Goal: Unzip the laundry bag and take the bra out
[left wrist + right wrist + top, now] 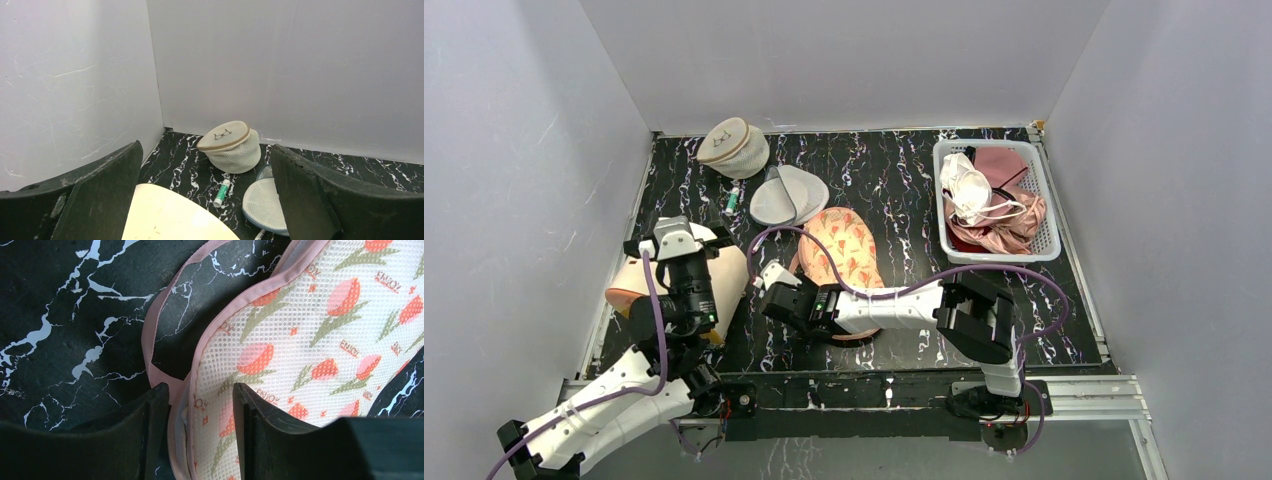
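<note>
The bag (849, 245) is peanut-shaped peach mesh, tulip-printed, with pink zip tape. The right gripper (200, 410) has jaws apart astride its near edge; the left gripper (205, 165) gapes wide.

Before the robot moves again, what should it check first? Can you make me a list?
1. Right hand at the laundry bag's pink zipper edge: ok, its fingers straddle it.
2. Zipper pull between those fingers: cannot tell.
3. Right hand gripping: not ok, it is open.
4. Bag unzipped: not ok, the zip looks closed where it shows.
5. Left hand free: ok, open and empty.
6. Left hand steadying the bag: not ok, it hovers off to the left over a cream-coloured thing.
</note>
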Motion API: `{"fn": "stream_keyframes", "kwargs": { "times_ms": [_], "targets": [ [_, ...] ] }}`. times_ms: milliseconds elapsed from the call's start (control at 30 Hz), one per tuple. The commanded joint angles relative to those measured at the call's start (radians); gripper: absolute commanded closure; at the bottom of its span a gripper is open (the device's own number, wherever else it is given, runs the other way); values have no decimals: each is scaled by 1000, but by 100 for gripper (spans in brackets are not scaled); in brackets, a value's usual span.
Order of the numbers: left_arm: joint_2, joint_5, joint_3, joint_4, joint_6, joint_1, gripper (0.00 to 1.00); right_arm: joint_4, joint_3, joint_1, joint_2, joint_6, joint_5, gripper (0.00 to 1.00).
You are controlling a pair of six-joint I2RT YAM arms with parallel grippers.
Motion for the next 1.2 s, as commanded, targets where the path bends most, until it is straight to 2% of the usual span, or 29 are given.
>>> {"fn": "stream_keyframes", "kwargs": {
  "times_ms": [0, 67, 167, 267, 367, 600, 733, 800, 900, 1000, 1167],
  "targets": [
    [-10, 17, -4, 1, -31, 13, 2, 46, 41, 6, -20, 17, 23, 50],
    [-10, 19, -5, -4, -36, 17, 2, 54, 38, 6, -20, 24, 30, 50],
    [-5, 25, -2, -24, -57, 21, 2, 68, 30, 6, -31, 37, 41, 61],
    [2, 28, 4, -42, -70, 24, 1, 85, 25, 6, -41, 39, 38, 63],
    [4, 33, 4, -51, -77, 27, 2, 87, 28, 6, -36, 41, 47, 73],
    [2, 35, 4, -61, -84, 29, 1, 62, 42, 6, -16, 45, 69, 83],
    [-3, 39, 3, -66, -85, 29, 2, 73, 37, 6, -38, 66, 75, 95],
    [-2, 37, 2, -68, -85, 29, 2, 108, 13, 6, -79, 88, 74, 97],
    [0, 39, 1, -68, -85, 29, 2, 203, -74, -17, -178, 154, 40, 100],
    [5, 41, 3, -69, -90, 29, 2, 339, -212, -95, -339, 296, -67, 100],
    [13, 46, 7, -93, -107, 30, 2, 655, -579, -240, -606, 597, -135, 100]
  ]
}}
